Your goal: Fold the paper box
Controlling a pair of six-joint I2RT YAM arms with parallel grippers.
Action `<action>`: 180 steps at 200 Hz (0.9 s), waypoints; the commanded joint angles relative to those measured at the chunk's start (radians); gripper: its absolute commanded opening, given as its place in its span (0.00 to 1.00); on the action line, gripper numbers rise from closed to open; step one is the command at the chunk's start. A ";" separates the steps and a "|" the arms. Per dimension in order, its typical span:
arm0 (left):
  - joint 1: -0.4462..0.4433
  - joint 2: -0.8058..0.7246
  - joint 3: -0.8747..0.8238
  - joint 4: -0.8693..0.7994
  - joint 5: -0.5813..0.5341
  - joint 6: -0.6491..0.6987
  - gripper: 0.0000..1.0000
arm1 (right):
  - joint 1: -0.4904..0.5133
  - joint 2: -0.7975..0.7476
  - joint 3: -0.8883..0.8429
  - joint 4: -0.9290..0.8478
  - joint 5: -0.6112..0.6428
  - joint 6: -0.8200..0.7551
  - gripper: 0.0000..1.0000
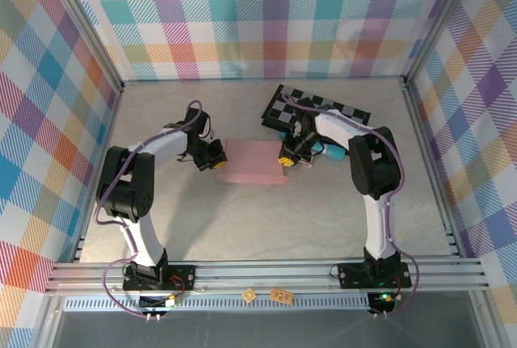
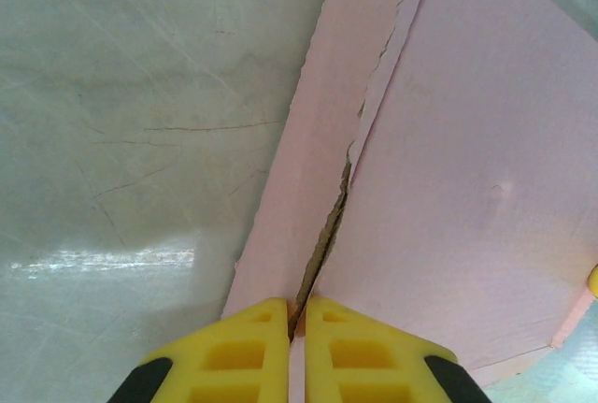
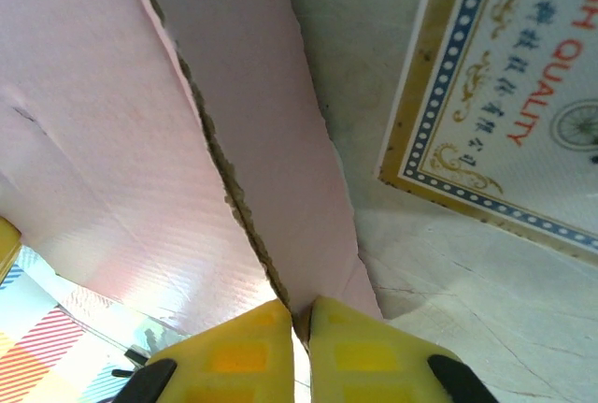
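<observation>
A pale, stone-look counter (image 1: 242,227) sits inside bright plaid walls (image 1: 242,17), and the pink paper box (image 1: 252,161) lies near its middle, stretched left to right between the two arms. The left gripper (image 1: 216,157) meets the box at its left end and the right gripper (image 1: 287,158) at its right end, most likely so that each end is pinned while the panels are brought into shape. In the left wrist view the yellow fingers (image 2: 252,347) are closed almost together, with a thin pink edge pinched between them where two panels meet along a ragged seam. The right wrist view shows the same kind of hold: the jaws are nearly touching, nipping the tip of a narrow pink flap. A black-and-grey checkered board (image 1: 323,110) lies just beyond the right gripper, toward the far right, and a printed card (image 3: 505,94) rests on the counter just beside the box's right end. As a container the box looks low and only partly formed. The dark gap along the seams shows nothing inside, and the interior is otherwise hidden.
</observation>
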 commanded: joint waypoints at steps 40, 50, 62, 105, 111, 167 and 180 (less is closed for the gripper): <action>-0.031 0.021 -0.032 -0.016 -0.003 0.022 0.08 | 0.026 0.026 0.008 -0.013 0.009 -0.074 0.26; -0.030 0.019 -0.032 -0.023 -0.008 0.029 0.07 | 0.017 0.018 0.012 -0.012 0.000 -0.094 0.30; -0.028 0.020 -0.032 -0.027 -0.015 0.034 0.07 | 0.001 0.008 0.007 -0.001 -0.022 -0.119 0.35; -0.027 0.018 -0.027 -0.041 -0.027 0.045 0.07 | -0.060 -0.012 -0.032 0.104 -0.193 -0.186 0.54; -0.026 0.018 -0.027 -0.042 -0.028 0.047 0.07 | -0.064 -0.006 -0.029 0.109 -0.211 -0.199 0.56; -0.024 0.014 -0.032 -0.048 -0.031 0.049 0.07 | -0.082 0.071 0.070 0.021 -0.151 -0.309 0.61; -0.024 0.011 -0.036 -0.048 -0.035 0.050 0.07 | -0.082 0.085 0.073 0.033 -0.168 -0.312 0.61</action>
